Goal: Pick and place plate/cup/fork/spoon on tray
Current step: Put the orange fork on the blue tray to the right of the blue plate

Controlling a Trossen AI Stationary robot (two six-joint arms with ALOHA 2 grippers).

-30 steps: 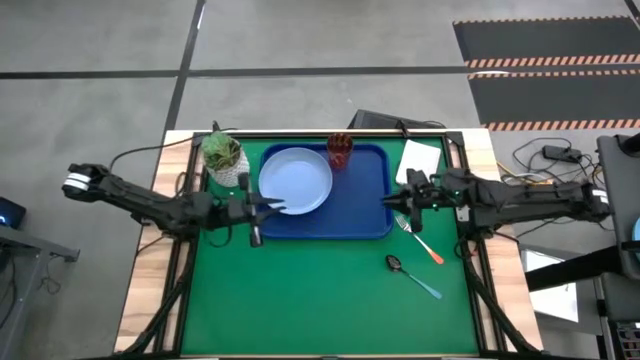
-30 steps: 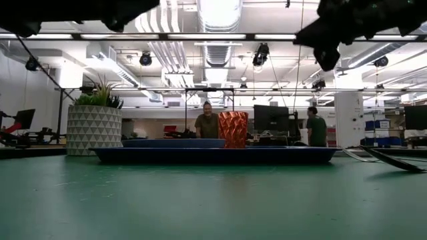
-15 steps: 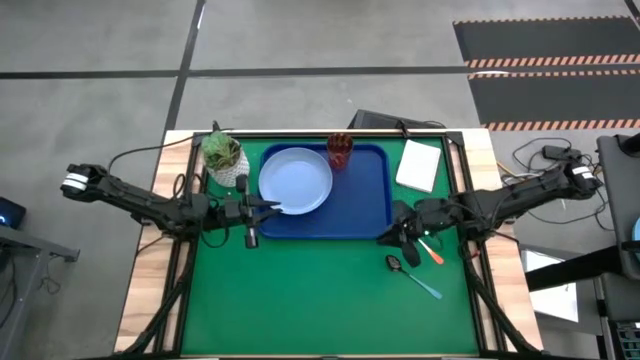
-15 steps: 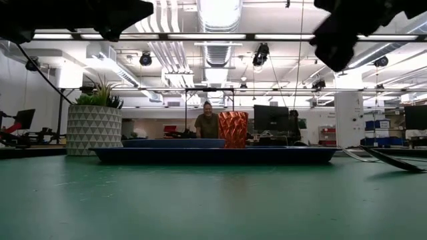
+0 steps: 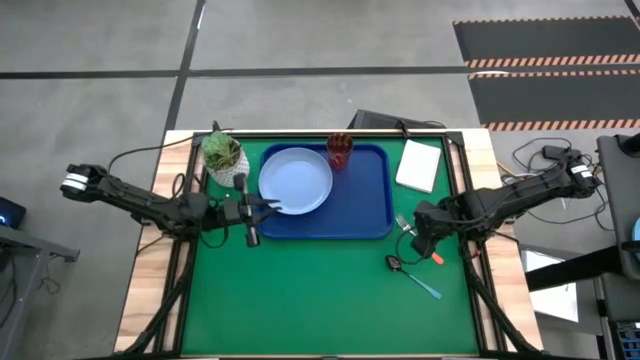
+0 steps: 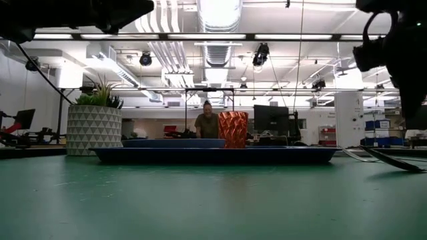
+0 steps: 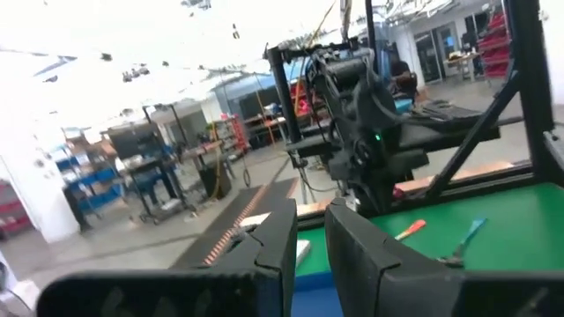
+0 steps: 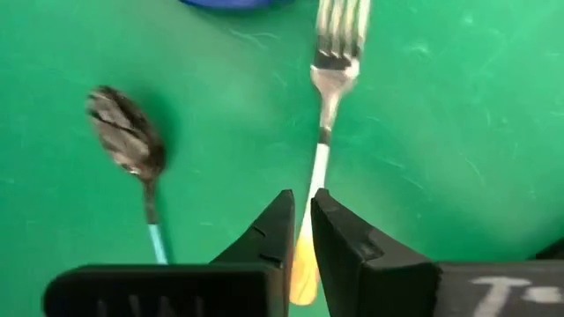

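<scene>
The pale blue plate [image 5: 295, 180] and the red-orange cup [image 5: 340, 150] stand on the dark blue tray [image 5: 372, 205]. The fork [image 8: 330, 79] lies flat on the green mat right of the tray, with its tines toward the tray and its orange handle [image 5: 436, 258] toward the near right. The spoon [image 5: 395, 263] lies flat just nearer, and also shows in the right wrist view [image 8: 128, 141]. My right gripper [image 5: 420, 243] is shut and points down above the fork's handle [image 8: 303, 198], which shows below the slit between its fingers. My left gripper [image 5: 272, 208] is slightly open and hovers at the plate's near-left rim.
A white pot with a green plant [image 5: 222, 152] stands left of the tray. A white block [image 5: 419, 165] lies at the far right. The near left of the mat [image 5: 300, 300] is bare. A person [image 6: 207, 123] stands in the room behind.
My right gripper has swung from the tray's right rim toward the near edge. It then went a little toward the table's right edge and tipped down over the fork. Fork, spoon, plate and cup have stayed in place.
</scene>
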